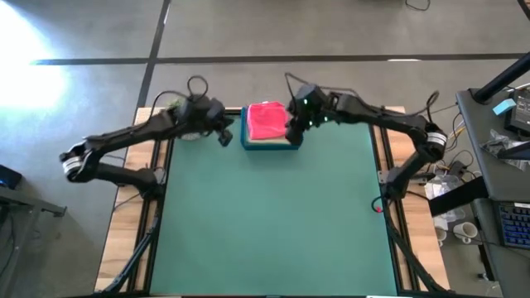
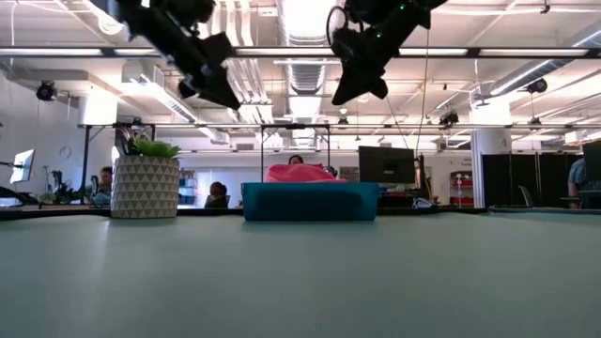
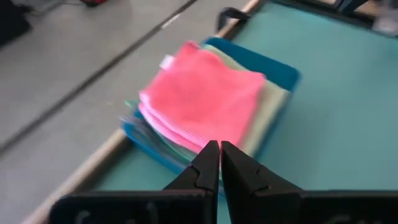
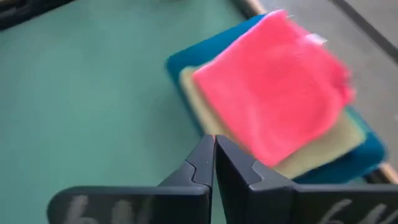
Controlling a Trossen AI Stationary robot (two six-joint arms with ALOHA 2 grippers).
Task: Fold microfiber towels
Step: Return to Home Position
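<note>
A flat green mat covers the table, with bare wood strips showing along its left and right edges, and almost all of that surface lies open. The blue tray sits at the middle of the far edge, the one opposite the low camera. In it the folded pink towel lies on top of a stack, directly over a pale cloth whose border sticks out past the pink on the side facing the open table; thin edges of further cloths show below, too blurred to tell apart. From table height the pink towel stands a little above the tray's rim. The left gripper hangs in the air just beside the tray's left side, its fingers pressed together with nothing between them. The right gripper hangs over the tray's right side, near the corner that faces the open table, fingers likewise closed and empty. Both are well above the mat in the low view. A potted plant in a patterned white pot stands near the far left corner, under the left arm. Around the table is a grey floor crossed by dark lines, and a cluttered desk stands off the right edge. Beyond the far edge the room is an open office with ceiling pipes and strip lights, a dark monitor, and seated people
</note>
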